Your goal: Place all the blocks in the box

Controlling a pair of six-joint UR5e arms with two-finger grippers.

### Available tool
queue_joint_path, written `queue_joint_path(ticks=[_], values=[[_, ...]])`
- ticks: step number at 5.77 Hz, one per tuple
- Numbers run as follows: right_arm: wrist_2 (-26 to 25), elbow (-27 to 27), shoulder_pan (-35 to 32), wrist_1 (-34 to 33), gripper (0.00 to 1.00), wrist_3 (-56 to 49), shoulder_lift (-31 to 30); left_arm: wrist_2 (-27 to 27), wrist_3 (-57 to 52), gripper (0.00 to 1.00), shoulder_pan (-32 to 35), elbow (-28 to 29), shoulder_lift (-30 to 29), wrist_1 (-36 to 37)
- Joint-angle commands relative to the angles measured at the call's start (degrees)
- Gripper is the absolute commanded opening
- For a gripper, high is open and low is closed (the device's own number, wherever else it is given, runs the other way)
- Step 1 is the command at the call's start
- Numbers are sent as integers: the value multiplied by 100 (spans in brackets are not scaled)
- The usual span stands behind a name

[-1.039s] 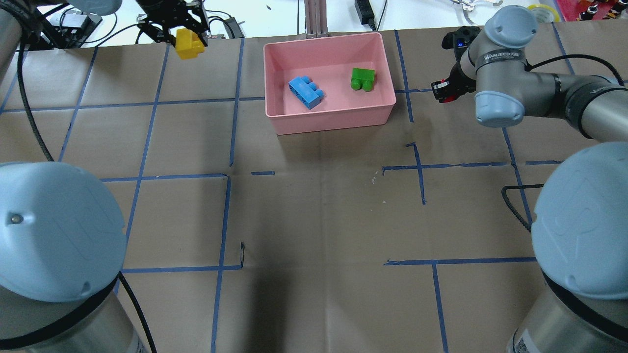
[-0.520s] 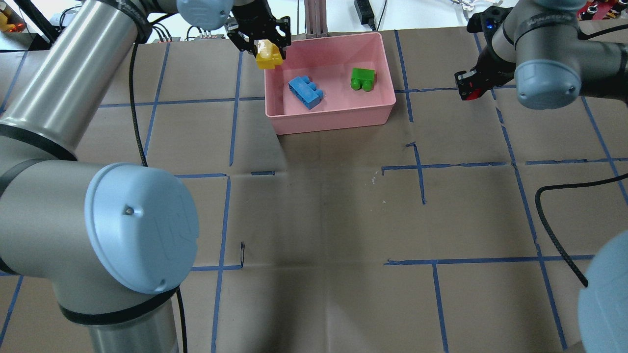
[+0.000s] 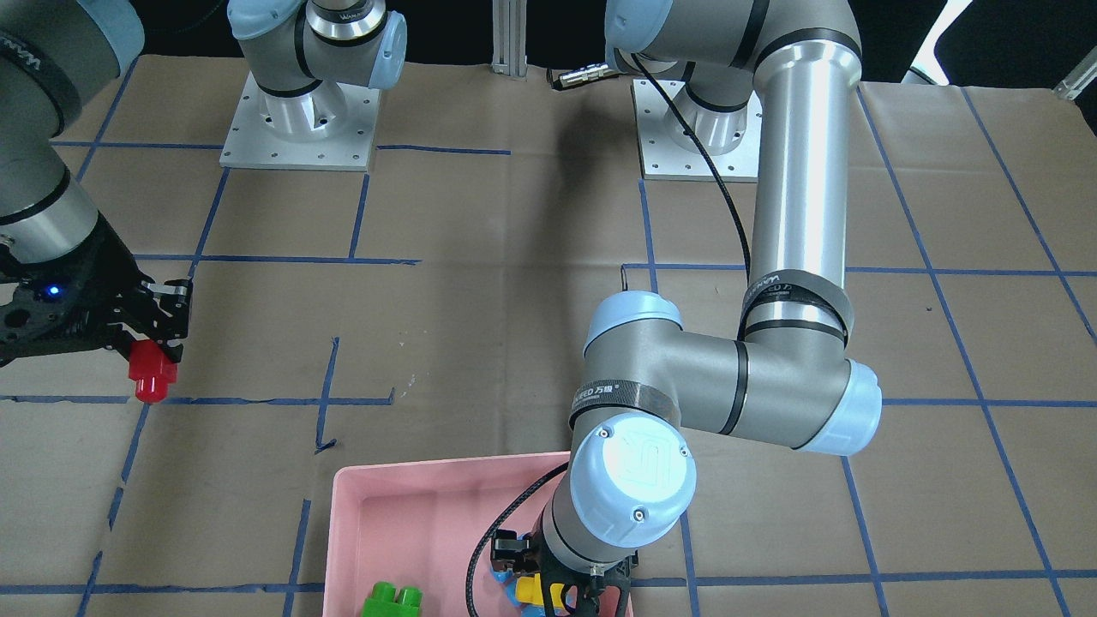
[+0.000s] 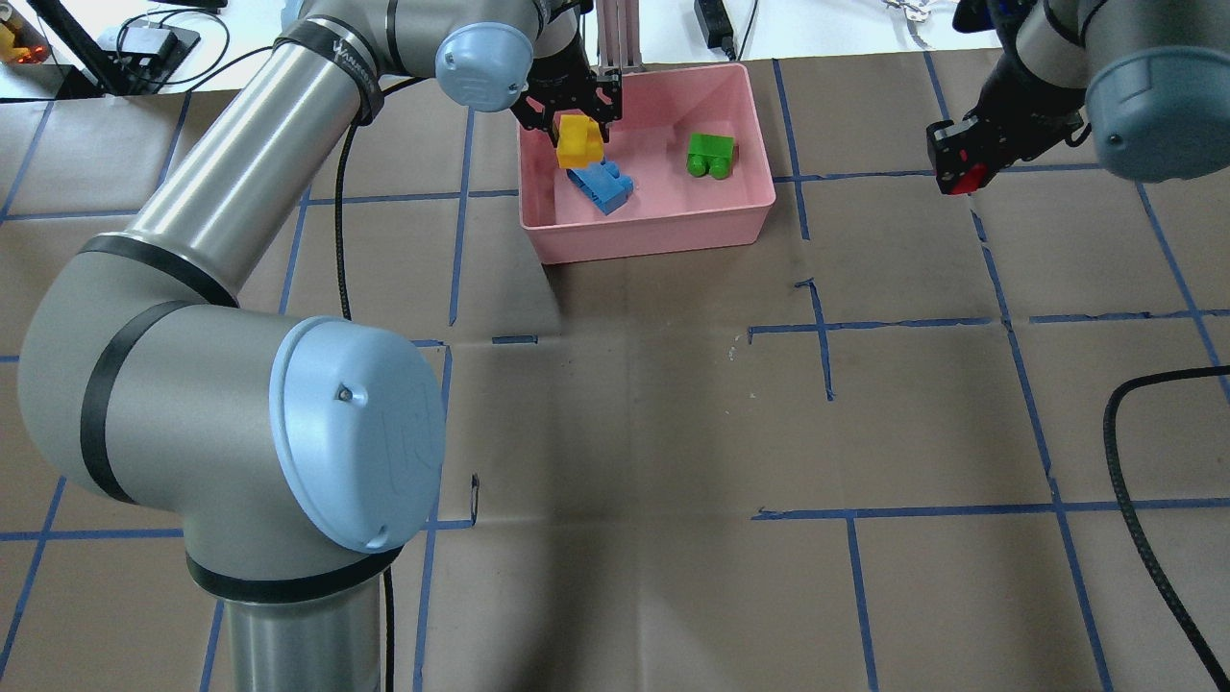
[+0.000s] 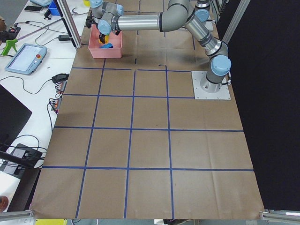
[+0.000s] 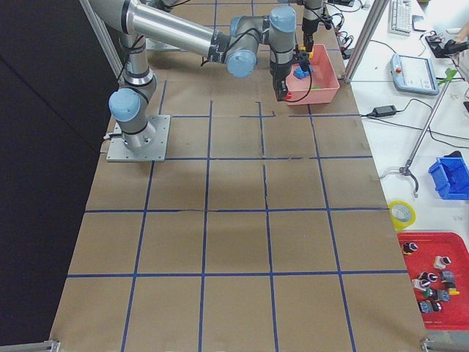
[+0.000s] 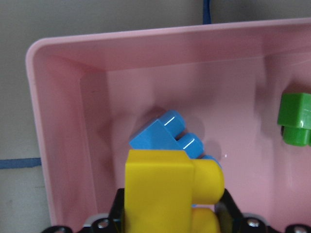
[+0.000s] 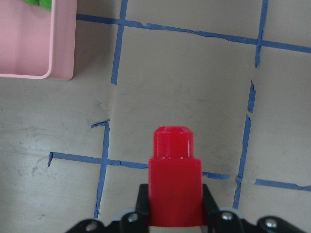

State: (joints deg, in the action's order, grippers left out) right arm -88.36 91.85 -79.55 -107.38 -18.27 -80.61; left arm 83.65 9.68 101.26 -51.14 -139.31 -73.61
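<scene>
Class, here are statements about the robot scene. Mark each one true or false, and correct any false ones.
1. The left gripper holds the yellow block above the inside of the box. True.
2. The green block lies on the table outside the box. False: it lies inside the box.
3. The right gripper holds the red block over the table, outside the box. True.
4. The blue block is held by the right gripper. False: it lies on the box floor, just under the yellow block.
</scene>
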Motion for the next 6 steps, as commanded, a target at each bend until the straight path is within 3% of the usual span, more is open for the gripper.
queue_joint_path(ticks=[1,2,4,5,6], values=[[38,-360,-225,586,6,696,-8,2,34,100,-1,-10,297,-82],[47,-369,-645,439,6,1207,44,2,-35,100,-184,-80,804,-605],[108,-387,-1401,-533,7,2515,429,11,-751,100,-947,-385,1789,-1783],[465,-639,-1657,-1164,7,2826,902,19,-1322,100,-1281,-945,2307,-1892],[495,-903,-1825,-1536,7,2829,1411,72,-1476,100,-1432,-1664,2973,-1893]])
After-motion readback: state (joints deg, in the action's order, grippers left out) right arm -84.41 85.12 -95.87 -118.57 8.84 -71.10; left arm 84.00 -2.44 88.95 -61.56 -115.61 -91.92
